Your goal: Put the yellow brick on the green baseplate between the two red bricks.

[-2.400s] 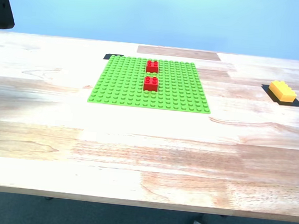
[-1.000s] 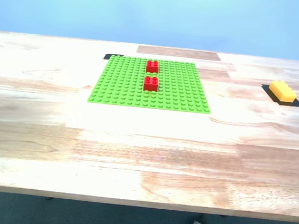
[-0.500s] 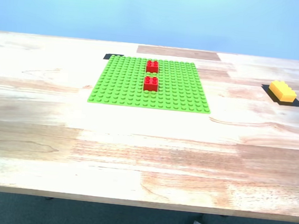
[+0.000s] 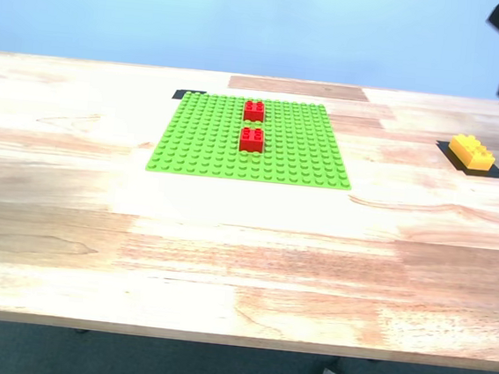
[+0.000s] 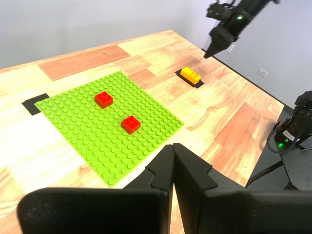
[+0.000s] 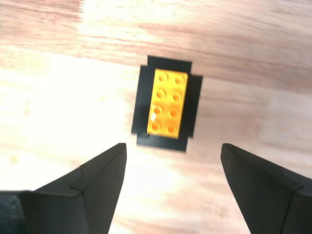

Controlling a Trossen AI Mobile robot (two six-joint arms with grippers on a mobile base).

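Hovering above the yellow brick (image 6: 167, 102), my second gripper (image 6: 170, 183) has its jaws spread wide and empty, as you can see. The brick lies on a black patch (image 6: 194, 102) of the table (image 4: 243, 257), well apart from the green baseplate (image 4: 200, 147) (toward the exterior view's right). The two red bricks (image 4: 253, 125) stand on that baseplate, about four stud rows between them. My first gripper (image 5: 173, 161) is clenched on nothing, raised beside the baseplate.

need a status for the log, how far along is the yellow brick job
Barely started. The yellow brick sits on its black patch, off the green baseplate. My second gripper hangs open above it; my first gripper is shut, idle. Grasping and placing it between the two red bricks remain.
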